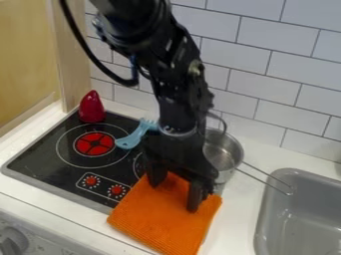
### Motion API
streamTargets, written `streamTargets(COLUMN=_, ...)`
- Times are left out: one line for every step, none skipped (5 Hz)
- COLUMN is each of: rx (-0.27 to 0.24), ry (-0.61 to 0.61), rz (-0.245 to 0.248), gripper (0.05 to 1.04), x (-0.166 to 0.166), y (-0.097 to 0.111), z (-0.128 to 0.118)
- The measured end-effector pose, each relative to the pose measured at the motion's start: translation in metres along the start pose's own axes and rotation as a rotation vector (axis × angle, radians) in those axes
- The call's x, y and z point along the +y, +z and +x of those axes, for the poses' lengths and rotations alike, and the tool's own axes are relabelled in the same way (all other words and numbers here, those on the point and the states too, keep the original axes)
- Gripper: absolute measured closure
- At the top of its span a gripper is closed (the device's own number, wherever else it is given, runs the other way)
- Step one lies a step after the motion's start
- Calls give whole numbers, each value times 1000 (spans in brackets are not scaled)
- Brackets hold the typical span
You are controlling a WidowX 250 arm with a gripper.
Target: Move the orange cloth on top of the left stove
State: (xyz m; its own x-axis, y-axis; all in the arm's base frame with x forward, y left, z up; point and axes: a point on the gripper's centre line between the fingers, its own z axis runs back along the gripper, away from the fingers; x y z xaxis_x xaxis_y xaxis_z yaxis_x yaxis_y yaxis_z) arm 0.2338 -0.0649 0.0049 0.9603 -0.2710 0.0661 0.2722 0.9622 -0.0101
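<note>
Firstly, worktop (238, 219), white; stove (40, 157), black. Cloth (156, 219), orange, flat across the stove's near right corner and worktop: fabric lying this flat could slip a shallow pinch. Hand (174, 194), open above it. Pot (225, 149), at right: a wide swing could knock it. Fork (135, 136), blue, beside the left burner (94, 144): low, trailing fabric could drag it.

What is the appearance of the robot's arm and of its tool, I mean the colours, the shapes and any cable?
The arm is black, with bulky jointed sections. A thick black cable loops outside it, with a small blue piece near the cable's lower end. A pale ring circles the arm just above the tool, which is black too, with two thick, straight fingers.
</note>
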Motion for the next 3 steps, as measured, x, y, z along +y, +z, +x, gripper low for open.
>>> streamTargets(rx=11, ry=2, rz=12, gripper=85, x=2, y=-6, z=3)
streamTargets(rx=14, ry=15, rz=28, gripper=85, x=12, y=-8, z=7)
streamTargets(rx=9, ry=57, rz=41, gripper=85, x=29, y=-6, z=8)
